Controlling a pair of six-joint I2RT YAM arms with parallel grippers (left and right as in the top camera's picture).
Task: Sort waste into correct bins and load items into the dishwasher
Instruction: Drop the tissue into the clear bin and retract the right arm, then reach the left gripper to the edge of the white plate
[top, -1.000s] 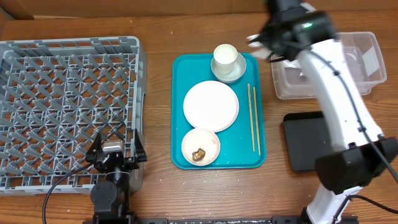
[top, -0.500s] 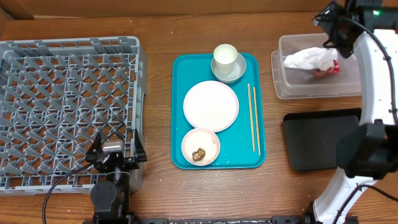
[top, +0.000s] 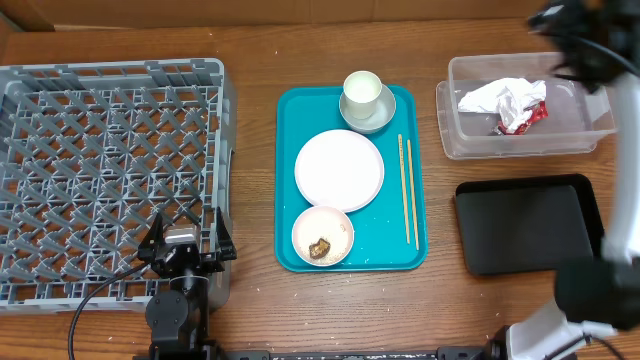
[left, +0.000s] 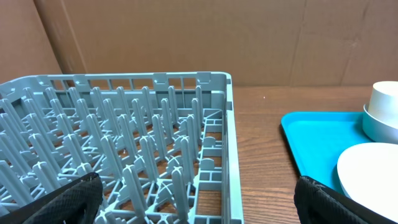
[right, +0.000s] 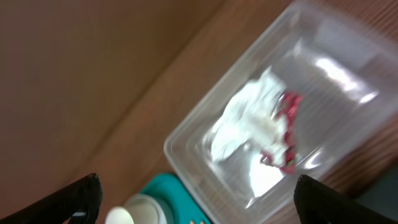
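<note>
The crumpled white paper (top: 490, 97) and red wrapper (top: 527, 115) lie inside the clear tub (top: 447, 105). My right gripper (right: 199, 205) is open and empty, hovering high over that tub (right: 186, 155) with the paper (right: 245, 118) and wrapper (right: 283, 134) below; overhead it is a dark blur (top: 585, 40) at the top right. On the teal tray (top: 290, 110) sit a cup (top: 362, 90) in a bowl (top: 372, 118), a plate (top: 339, 168), a bowl (top: 335, 225) holding a brown scrap (top: 320, 248), and chopsticks (top: 406, 190). My left gripper (top: 187, 238) stands open over the front right corner of the grey dish rack (top: 110, 170).
A shallow black tray (top: 528, 225) lies in front of the clear tub, right of the teal tray. The left wrist view shows the rack's pegs (left: 124, 155), bare wood beside it, the teal tray's edge (left: 311, 137) and the plate (left: 370, 171). Cardboard walls stand behind the table.
My right gripper carried the paper and wrapper from near the cup to the tub, opened and let them drop in, then swung further right. The left arm has not moved.
</note>
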